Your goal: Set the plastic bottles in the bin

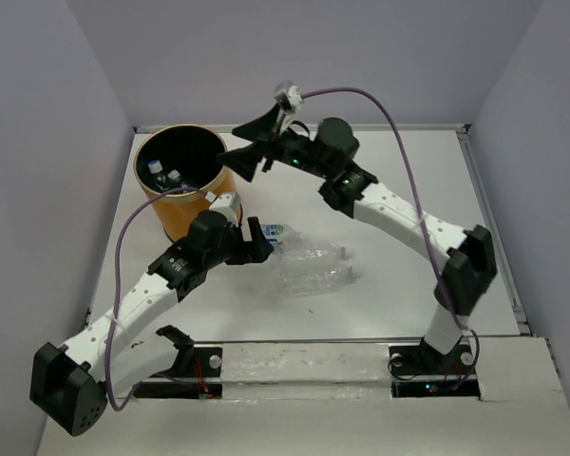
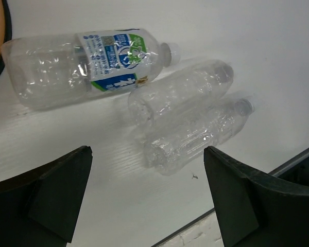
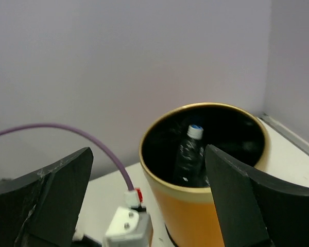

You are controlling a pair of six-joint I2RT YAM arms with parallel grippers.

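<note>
Three clear plastic bottles lie side by side on the white table. One has a blue-white label (image 2: 100, 59) (image 1: 275, 231), and two are bare (image 2: 180, 90) (image 2: 195, 135) (image 1: 315, 266). My left gripper (image 2: 147, 198) (image 1: 259, 243) hovers open just short of them, with nothing between its fingers. The orange bin (image 1: 185, 211) (image 3: 221, 211) stands at the far left. Inside it, white-capped bottles (image 1: 166, 174) (image 3: 190, 154) stand against the black lining. My right gripper (image 3: 148, 170) (image 1: 239, 142) hangs open and empty beside the bin's right rim.
Grey walls close in the table at the back and on both sides. A dark rail (image 2: 293, 162) runs along the table's near edge. A purple cable (image 1: 399, 123) loops above the right arm. The left arm's white camera mount (image 3: 126, 229) sits under my right gripper.
</note>
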